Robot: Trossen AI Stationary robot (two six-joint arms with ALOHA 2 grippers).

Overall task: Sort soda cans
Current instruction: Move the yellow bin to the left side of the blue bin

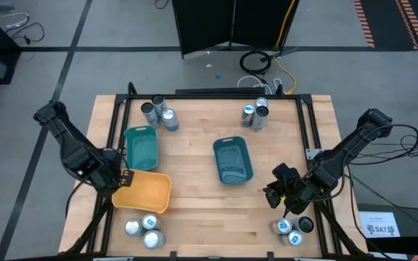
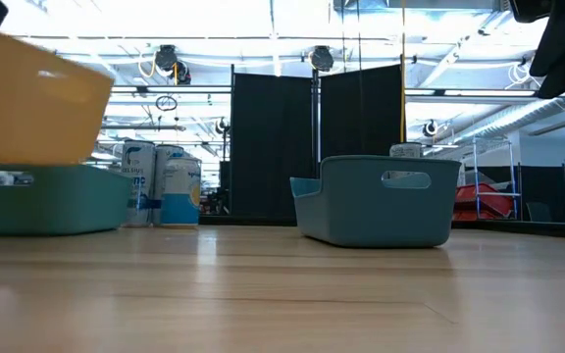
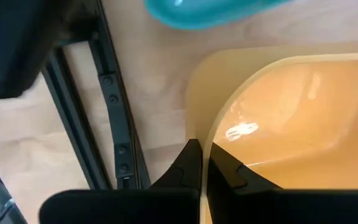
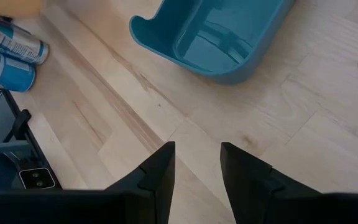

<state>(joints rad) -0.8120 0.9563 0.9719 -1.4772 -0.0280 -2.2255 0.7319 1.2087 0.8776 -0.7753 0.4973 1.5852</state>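
Lower edge of the high view: three cans (image 1: 143, 230) are standing at lower left, another three (image 1: 293, 228) at lower right. None is being touched.

Just above the lower-left cans, the yellow tray (image 1: 151, 196) is being held by its left rim. The left gripper (image 1: 123, 177) is clenched on that rim; in the left wrist view the fingers (image 3: 188, 168) are seen pinching the thin yellow wall, one inside, one outside. In the low view the tray is showing high at upper left, above the teal tray's rim, so it is judged to be lifted or tipped off the table rather than lying flat.

Right of centre, low in the high view, the right gripper (image 1: 280, 190) is hovering over bare wood, near the lower-right cans. Its fingers (image 4: 160, 171) are parted, nothing between them.

Mid frame: one teal tray (image 1: 141, 147) is lying just above the yellow one, a second (image 1: 232, 161) at centre. Whether either is holding anything cannot be told for sure; both look empty from above.

Upper part of the table (image 1: 194, 130): cans are grouped at upper left (image 1: 159, 113) and upper right (image 1: 255, 114).

Step judged in hand: trays are being arranged; can sorting is not yet begun. Next move calls for the yellow tray to be set down flat and clear of the lower-left cans, then let go. The rim grip is thin, so tilting is to be watched.
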